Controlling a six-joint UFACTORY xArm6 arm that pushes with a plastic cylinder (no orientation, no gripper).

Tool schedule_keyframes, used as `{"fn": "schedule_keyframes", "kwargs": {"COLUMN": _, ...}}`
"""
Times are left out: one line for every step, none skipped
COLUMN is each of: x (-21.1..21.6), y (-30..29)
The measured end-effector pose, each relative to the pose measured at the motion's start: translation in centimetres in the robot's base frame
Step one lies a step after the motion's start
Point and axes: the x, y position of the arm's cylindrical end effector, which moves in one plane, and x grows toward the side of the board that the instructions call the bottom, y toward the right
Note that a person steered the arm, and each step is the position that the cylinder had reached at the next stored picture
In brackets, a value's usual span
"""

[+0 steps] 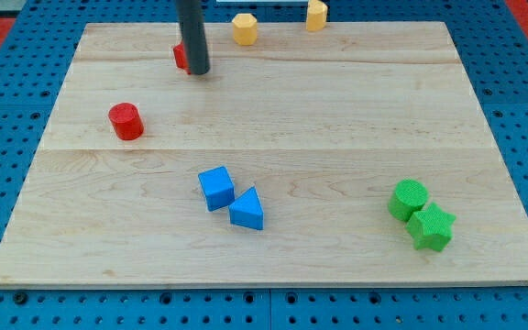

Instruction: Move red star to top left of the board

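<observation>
My tip [199, 71] (bare rod, grasping nothing) touches the red star [181, 57] on its right side; star mostly hidden, lying left of me.

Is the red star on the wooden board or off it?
On it: the red star sits near the board's top left, mostly hidden behind my tip.

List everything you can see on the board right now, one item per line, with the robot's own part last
red block: 1, red, top left, mostly hidden behind rod, shape unclear
red cylinder: 1, red, left side
yellow blocks: 2, yellow, top edge; second further right
blue cube: 1, blue, bottom centre
blue wedge: 1, blue, touching cube's right
green cylinder: 1, green, bottom right
green star: 1, green, against cylinder
board: 1, pale wood
my tip: 1, dark, at red block's right
</observation>
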Motion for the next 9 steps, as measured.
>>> {"fn": "schedule_keyframes", "kwargs": {"x": -1.2, "y": -3.0}}
{"fn": "schedule_keyframes", "kwargs": {"x": -3.2, "y": -5.8}}
{"fn": "schedule_keyframes", "kwargs": {"x": -5.2, "y": -3.8}}
{"fn": "schedule_keyframes", "kwargs": {"x": -7.4, "y": -1.7}}
{"fn": "schedule_keyframes", "kwargs": {"x": -7.1, "y": -5.4}}
{"fn": "schedule_keyframes", "kwargs": {"x": -7.9, "y": -8.1}}
{"fn": "schedule_keyframes", "kwargs": {"x": -8.1, "y": -8.1}}
{"fn": "schedule_keyframes", "kwargs": {"x": -8.1, "y": -8.1}}
{"fn": "schedule_keyframes", "kwargs": {"x": -7.4, "y": -5.8}}
